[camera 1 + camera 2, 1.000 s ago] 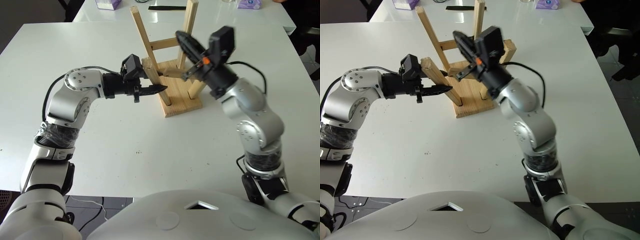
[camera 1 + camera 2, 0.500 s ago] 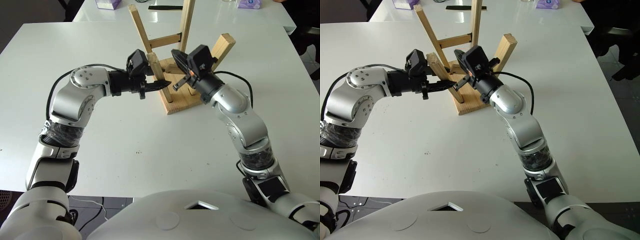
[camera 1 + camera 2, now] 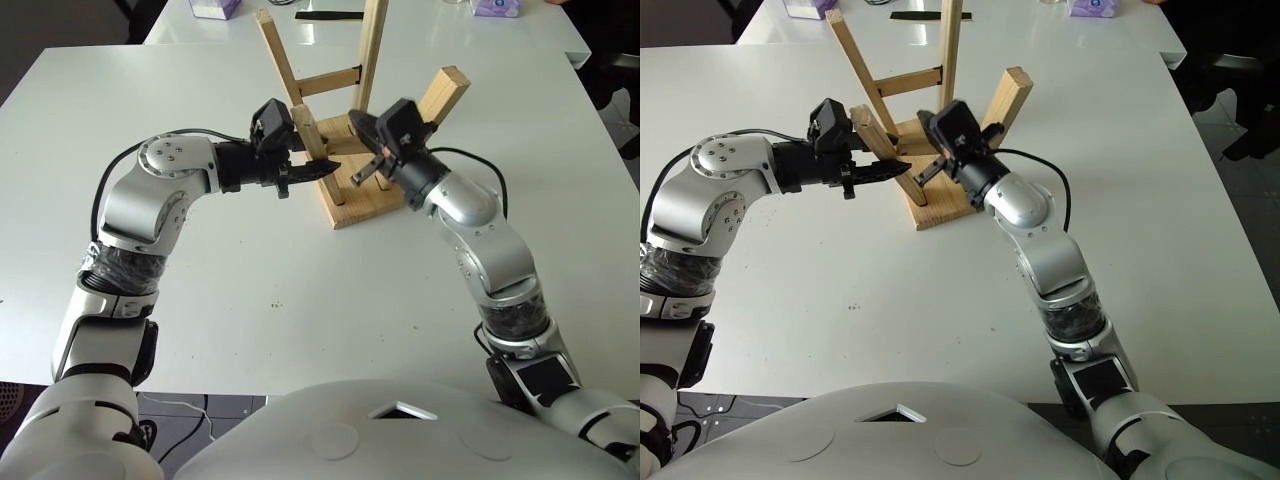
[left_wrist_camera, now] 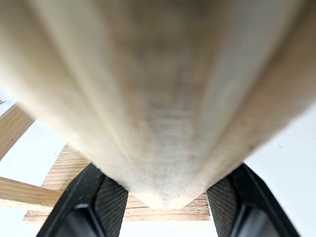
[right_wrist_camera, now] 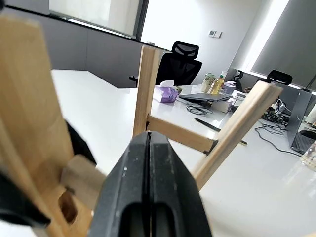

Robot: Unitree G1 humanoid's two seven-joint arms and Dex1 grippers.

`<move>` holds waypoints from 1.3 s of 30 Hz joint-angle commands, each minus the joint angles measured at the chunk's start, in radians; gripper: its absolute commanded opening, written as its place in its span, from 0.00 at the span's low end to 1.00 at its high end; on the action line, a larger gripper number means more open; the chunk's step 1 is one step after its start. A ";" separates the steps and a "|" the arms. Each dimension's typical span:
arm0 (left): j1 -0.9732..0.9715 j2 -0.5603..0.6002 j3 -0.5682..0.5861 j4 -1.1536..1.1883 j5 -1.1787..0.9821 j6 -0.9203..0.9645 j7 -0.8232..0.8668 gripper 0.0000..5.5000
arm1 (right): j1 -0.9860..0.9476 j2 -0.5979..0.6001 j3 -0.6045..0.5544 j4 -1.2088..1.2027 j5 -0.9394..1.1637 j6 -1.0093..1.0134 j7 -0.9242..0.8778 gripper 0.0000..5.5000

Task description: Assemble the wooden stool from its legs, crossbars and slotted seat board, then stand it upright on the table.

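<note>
Standing upturned at upper centre of the left eye view, stool (image 3: 368, 207) on white table (image 3: 250, 290), bare surface all round, edges well apart; left gripper (image 3: 322, 168) clamped on short near leg (image 3: 331, 190). Left wrist: pads (image 4: 111, 210) hugging that leg. Right wrist: right gripper (image 5: 149, 148) pinched together, holding nothing, before crossbar (image 5: 180, 133).

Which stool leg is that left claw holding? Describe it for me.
On the white table, the stool sits upside down on its seat board. The left gripper clamps the front leg on the robot's left, looking shorter than the two tall rear legs.
</note>
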 commanded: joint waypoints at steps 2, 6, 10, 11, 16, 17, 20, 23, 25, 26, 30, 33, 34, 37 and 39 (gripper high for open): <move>0.113 -0.010 0.004 0.090 0.019 0.064 0.004 0.37 | -0.038 -0.008 0.023 0.043 -0.016 0.011 0.034 0.00; 0.123 -0.023 0.024 0.088 0.004 0.065 -0.013 0.37 | 0.006 -0.049 0.101 0.079 -0.041 0.016 0.098 0.00; 0.121 -0.025 0.037 0.111 0.010 0.051 -0.035 0.37 | 0.024 -0.064 0.126 0.107 -0.069 -0.001 0.118 0.00; 0.121 -0.026 0.041 0.116 0.011 0.048 -0.040 0.38 | 0.023 -0.063 0.122 0.110 -0.070 -0.004 0.118 0.00; 0.120 -0.029 0.055 0.135 0.014 0.033 -0.057 0.38 | -0.009 -0.052 0.083 0.107 -0.068 -0.022 0.117 0.00; 0.121 -0.031 0.055 0.134 0.017 0.032 -0.057 0.38 | -0.021 -0.045 0.072 0.102 -0.063 -0.024 0.115 0.00; 0.123 -0.033 0.048 0.127 0.026 0.031 -0.054 0.38 | -0.059 -0.016 0.042 0.093 -0.057 -0.035 0.101 0.00; 0.115 -0.029 0.021 0.120 0.060 0.027 -0.047 0.38 | -0.069 0.007 0.023 0.089 -0.062 -0.065 0.085 0.00; 0.093 -0.022 -0.010 0.117 0.088 0.027 -0.051 0.38 | -0.079 0.054 -0.072 0.013 0.036 -0.063 0.073 0.00; 0.085 -0.017 -0.022 0.116 0.098 0.025 -0.058 0.38 | -0.096 0.082 -0.138 -0.033 0.107 -0.042 0.062 0.00; 0.059 0.007 -0.058 0.126 0.128 0.010 -0.091 0.38 | -0.254 -0.040 -0.474 -0.044 0.305 0.027 0.026 0.00; 0.051 0.012 -0.071 0.153 0.143 -0.008 -0.101 0.38 | -0.237 -0.293 -0.504 0.202 0.116 -0.065 0.054 0.00; 0.046 0.010 -0.073 0.162 0.143 -0.012 -0.102 0.37 | -0.202 -0.349 -0.448 0.281 0.038 -0.108 0.073 0.00; 0.028 0.002 -0.081 0.188 0.140 -0.033 -0.121 0.37 | -0.144 -0.305 -0.295 0.485 -0.045 -0.221 0.122 0.00; 0.015 -0.004 -0.089 0.212 0.144 -0.060 -0.139 0.37 | -0.122 -0.212 -0.212 0.526 -0.020 -0.251 0.177 0.00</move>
